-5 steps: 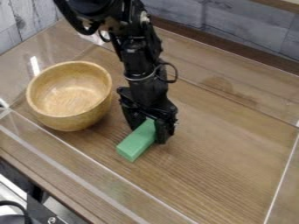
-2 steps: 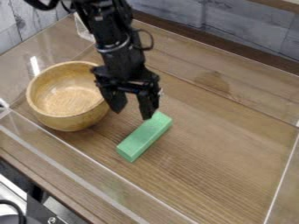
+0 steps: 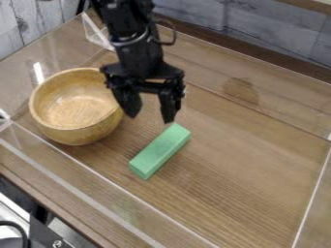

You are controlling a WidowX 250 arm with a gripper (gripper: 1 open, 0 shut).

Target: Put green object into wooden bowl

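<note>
We see the green block (image 3: 161, 152) lying flat on the wooden counter (image 3: 246, 145), a little below the center of the frame. It runs at a slant, its upper end leaning toward the right and its lower end toward the left. We find it outside the wooden bowl (image 3: 77, 104), which sits on the same counter at the left of the frame, its round mouth facing up and its pale inside in our view. Bare counter shows between the block and the bowl.

The black robot arm (image 3: 119, 29) reaches in from the top of the frame, left of center, and ends above the block and to the right of the bowl. We see its fingers (image 3: 146, 108) spread apart, one near the bowl's right edge and the other up and to the right of the block. Nothing is clamped between them, and the block lies apart from them.

In the lower left corner of the frame, we make out some dark cables and a round black part (image 3: 14, 235) beside the counter's edge.
</note>
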